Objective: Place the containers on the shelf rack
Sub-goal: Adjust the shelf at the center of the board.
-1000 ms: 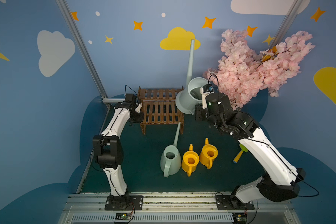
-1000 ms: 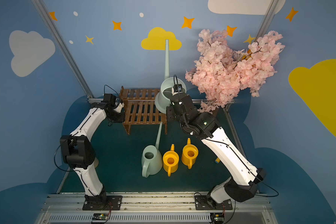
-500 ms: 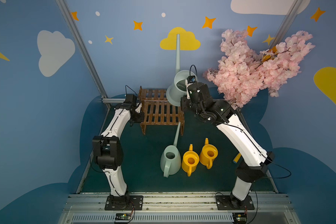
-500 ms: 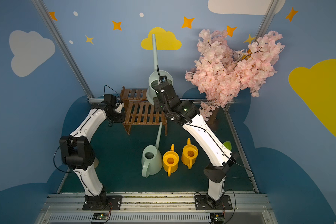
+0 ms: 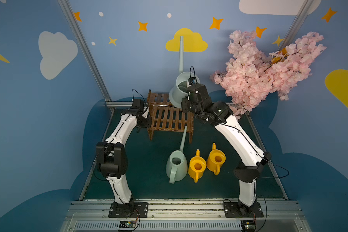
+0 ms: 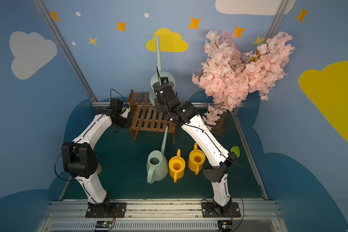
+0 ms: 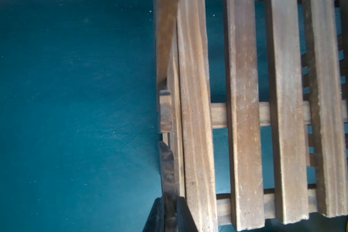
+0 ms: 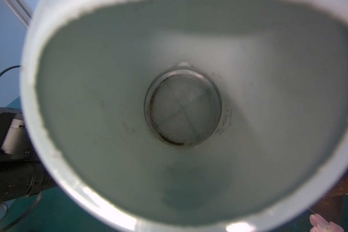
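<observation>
Grey-blue plastic, the tall watering can (image 5: 176,93) hangs over the far right end of the shelf rack (image 5: 169,119), its long spout pointing up along the back wall in both top views; whether its base touches the upper tier cannot be told. The right gripper (image 5: 186,103) is closed on it near the rim, the fingers themselves hidden behind the wrist; the right wrist view looks straight down into the can's bare inside (image 8: 183,108). The left gripper (image 7: 170,213) is clamped tight on a slat at the rack's left side, its dark fingers (image 7: 182,215) pinching the wood. On the dark teal tabletop (image 5: 149,160) in front of the rack, the mint watering can (image 5: 176,166) stands upright, spout reaching toward the rack's front edge; just beside it to the right stand a yellow watering can (image 5: 197,166) and a second yellow watering can (image 5: 216,159). A pink blossom branch (image 5: 259,70) fills the far right corner.
</observation>
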Robot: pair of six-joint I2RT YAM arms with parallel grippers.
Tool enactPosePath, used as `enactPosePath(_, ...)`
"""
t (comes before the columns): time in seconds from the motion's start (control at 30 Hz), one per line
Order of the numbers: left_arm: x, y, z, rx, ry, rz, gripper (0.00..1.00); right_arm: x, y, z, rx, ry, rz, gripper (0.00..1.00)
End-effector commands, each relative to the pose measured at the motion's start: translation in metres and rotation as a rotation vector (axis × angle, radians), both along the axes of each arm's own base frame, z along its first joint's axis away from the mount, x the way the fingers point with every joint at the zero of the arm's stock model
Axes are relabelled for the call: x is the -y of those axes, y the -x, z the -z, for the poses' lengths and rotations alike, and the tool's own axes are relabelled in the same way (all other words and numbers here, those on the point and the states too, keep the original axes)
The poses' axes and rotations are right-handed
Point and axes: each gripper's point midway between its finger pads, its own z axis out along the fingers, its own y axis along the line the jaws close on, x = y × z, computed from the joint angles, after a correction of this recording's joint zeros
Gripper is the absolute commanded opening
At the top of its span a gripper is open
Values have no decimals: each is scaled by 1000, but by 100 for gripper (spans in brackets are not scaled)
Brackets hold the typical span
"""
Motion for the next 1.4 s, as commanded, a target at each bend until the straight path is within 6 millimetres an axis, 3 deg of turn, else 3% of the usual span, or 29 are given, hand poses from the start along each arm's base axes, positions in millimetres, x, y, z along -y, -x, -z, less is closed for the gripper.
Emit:
enactPosePath(0.0,36,43,28,-181,82,84,16,14,-5,-27,69,-64,81,2)
enactPosePath(0.53,37,47,28,-179,88,74,24,16,-14,-9,44,-15,157,5)
enactPosePath(0.93,38,47,31,-184,91,81,25,18,-26,0,26,-28,170,29)
enactPosePath(1.37,40,48,32,-189,102,89,26,22,-49,6,23,-81,201,28)
